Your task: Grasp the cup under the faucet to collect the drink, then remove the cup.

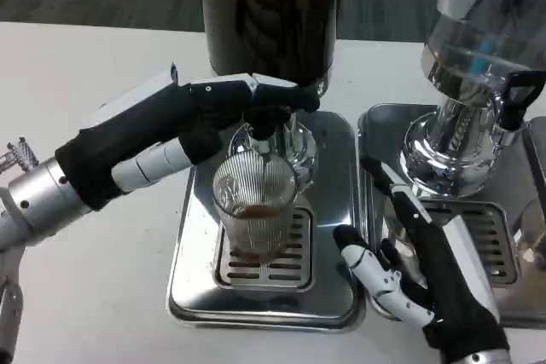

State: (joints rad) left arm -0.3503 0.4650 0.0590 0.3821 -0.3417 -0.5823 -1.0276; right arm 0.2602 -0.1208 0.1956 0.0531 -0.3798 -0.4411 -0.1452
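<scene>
A ribbed clear glass cup (255, 215) stands upright on the drip grate (266, 272) under the faucet (262, 130) of the dark drink dispenser (271, 14). A little brown drink lies in its bottom. My left hand (200, 117) reaches in from the left, its fingers pressing on the faucet lever (281, 101) above the cup. My right hand (418, 274) hovers low to the right of the cup, fingers spread, holding nothing, a short gap from the glass.
The cup's steel drip tray (192, 283) sits on the white table. A second dispenser (482, 49) with a clear tank and its own tray (512, 236) stands at the right, close behind my right hand. White table lies at the left.
</scene>
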